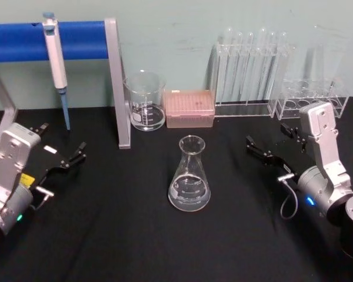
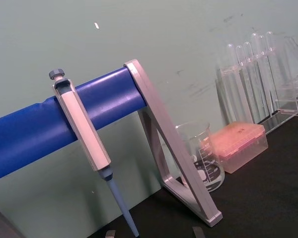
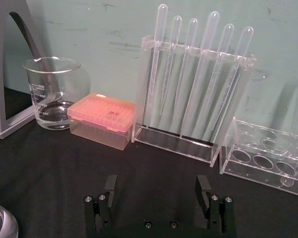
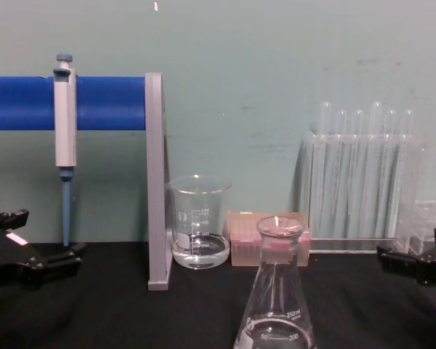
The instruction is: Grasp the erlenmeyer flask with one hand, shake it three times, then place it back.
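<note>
Erlenmeyer flask [image 1: 190, 174] upright mid-table, well apart from both open hands

Four cams, one bench w/ back wall.
Head cam: high, looking fwd/down over whole table [image 1: 106, 235]. Chest cam: low, level, close to erlenmeyer flask [image 4: 276, 305]. L wrist cam tilted, near pipette [image 2: 84, 134]. R wrist cam low, facing test tube rack [image 3: 193, 99]. All share beaker [image 1: 145, 100], pink tip box [image 1: 190, 108].
</note>
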